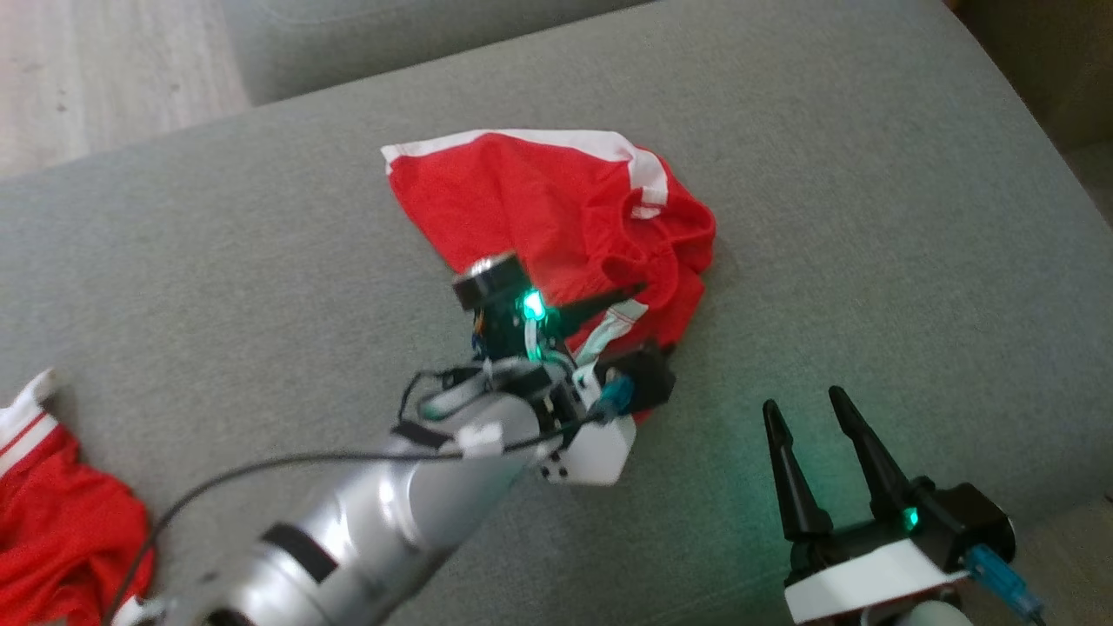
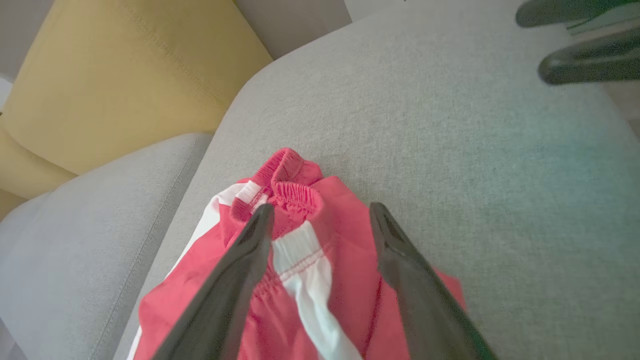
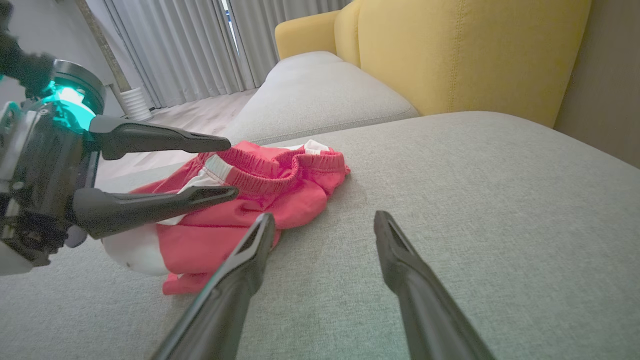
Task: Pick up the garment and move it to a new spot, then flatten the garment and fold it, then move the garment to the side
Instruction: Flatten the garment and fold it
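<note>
Grey woven sofa seat [image 1: 869, 217] is the work surface: broad, flat, rounded at its far right corner. Pale wood floor [image 1: 104, 78] past the far left edge. Right wrist view: yellow backrest [image 3: 475, 55] behind a second grey cushion, and grey curtains [image 3: 190, 45] reaching the floor at the back of the room.

Garment [image 1: 539, 200]: red shorts with white side stripes, lying crumpled near the middle of the seat.
- Long axis is diagonal, from a flat corner at far left to a bunched end at near right.
- White stripe runs along the far edge, then turns down the right side.
- Elastic waistband [image 3: 280, 167] is gathered at the right end, its opening facing right.
- Leg end points far left.

Left hand [image 2: 321, 210]: fingers spread, over the near right part of the garment, straddling the waistband and one white stripe. Nothing pinched. Contact with the cloth cannot be told.

Right hand [image 1: 804, 398]: fingers spread, over bare seat at near right, apart from the garment, holding nothing.

Second red garment [image 1: 61, 522] with white trim lies at the near left edge of the seat, well apart from the first.
</note>
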Motion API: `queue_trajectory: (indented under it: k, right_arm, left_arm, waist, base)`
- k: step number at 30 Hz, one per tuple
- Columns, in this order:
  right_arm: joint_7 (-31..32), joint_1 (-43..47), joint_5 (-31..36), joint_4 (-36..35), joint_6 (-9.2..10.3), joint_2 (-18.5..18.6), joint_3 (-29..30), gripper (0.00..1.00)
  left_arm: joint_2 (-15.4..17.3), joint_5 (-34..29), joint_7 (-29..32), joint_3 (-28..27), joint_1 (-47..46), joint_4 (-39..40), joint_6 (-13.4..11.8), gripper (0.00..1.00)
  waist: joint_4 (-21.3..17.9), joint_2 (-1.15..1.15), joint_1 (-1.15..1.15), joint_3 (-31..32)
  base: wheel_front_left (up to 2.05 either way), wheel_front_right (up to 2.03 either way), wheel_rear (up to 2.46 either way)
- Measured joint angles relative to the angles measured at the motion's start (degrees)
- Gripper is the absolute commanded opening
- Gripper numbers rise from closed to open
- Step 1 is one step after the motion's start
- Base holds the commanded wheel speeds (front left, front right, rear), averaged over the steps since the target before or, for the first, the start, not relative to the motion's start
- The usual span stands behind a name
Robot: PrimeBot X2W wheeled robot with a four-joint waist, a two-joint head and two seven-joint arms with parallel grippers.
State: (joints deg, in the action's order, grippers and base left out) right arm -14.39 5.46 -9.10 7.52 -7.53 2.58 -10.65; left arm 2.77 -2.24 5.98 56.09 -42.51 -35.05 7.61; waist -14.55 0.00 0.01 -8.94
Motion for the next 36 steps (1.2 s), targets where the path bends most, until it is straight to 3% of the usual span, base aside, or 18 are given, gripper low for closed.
queue_trajectory:
  k: [10, 12, 13, 19, 22, 23, 27, 32, 36]
  right_arm:
    - [0.00, -1.47, -0.83, 0.15, 0.00, 0.01, -1.47, 1.00]
    - [0.00, -1.47, -1.01, 0.18, 0.00, 0.01, -1.62, 1.00]
    - [0.00, -1.47, -1.01, 0.18, 0.00, 0.01, -1.60, 1.00]
    - [0.00, -1.47, -1.18, 0.62, 0.00, 0.01, -1.64, 1.00]
    - [0.00, -1.47, -1.58, 0.94, 0.00, 0.01, -1.98, 1.00]
    - [0.00, -1.45, -1.81, 1.16, 0.00, 0.01, -2.16, 1.00]
    - [0.00, -1.32, -2.53, 1.33, 0.00, 0.01, -1.90, 1.00]
    - [0.00, -0.94, -2.60, 1.49, 0.00, 0.02, -1.92, 1.00]
    - [0.00, 1.05, -2.96, 0.12, 0.00, 0.02, -1.86, 1.00]
  left_arm:
    - [-0.02, 3.39, 10.95, 3.67, -7.33, -4.56, -0.02, 1.00]
    - [0.04, 5.16, 12.30, 4.56, -7.11, -4.97, -0.02, 0.19]
    - [-0.02, 5.75, 13.07, 5.08, -7.06, -5.19, -0.01, 0.00]
    - [0.08, 14.19, 12.28, 6.55, -5.71, -4.35, -0.01, 0.00]
    - [0.05, 21.68, 7.88, 5.80, -4.83, -1.02, -0.01, 0.00]
    - [0.03, 27.77, 6.26, 5.35, -4.74, 1.36, -0.01, 0.00]
    - [0.01, 34.94, 4.35, 4.64, -6.21, 3.53, -0.02, 0.00]
    - [0.05, 38.62, 1.04, -0.87, -14.16, 3.70, -0.12, 0.00]
    - [-0.27, 39.63, -1.13, -5.58, -20.19, 3.26, -2.36, 0.00]
  waist:
    - [-1.79, 0.00, -0.01, -2.54]
    - [-1.84, 0.00, -0.01, -2.68]
    - [-1.78, 0.00, -0.01, -2.70]
    - [-1.40, 0.00, -0.01, -1.57]
    - [-1.40, 0.00, -0.01, -0.24]
    - [-1.52, 0.00, -0.01, 0.86]
    - [-2.01, 0.00, -0.02, 3.22]
    - [-2.80, 0.00, -0.01, 6.11]
    - [-3.39, 0.00, -0.02, 8.36]
  base:
    - [0.00, 0.00, 0.00]
    - [0.00, 0.00, 0.00]
    - [0.00, 0.00, 0.00]
    - [0.00, 0.00, 0.00]
    - [0.00, 0.00, 0.00]
    - [0.00, 0.00, 0.00]
    - [0.00, 0.00, 0.00]
    - [0.00, 0.00, 0.00]
    - [0.00, 0.00, 0.00]
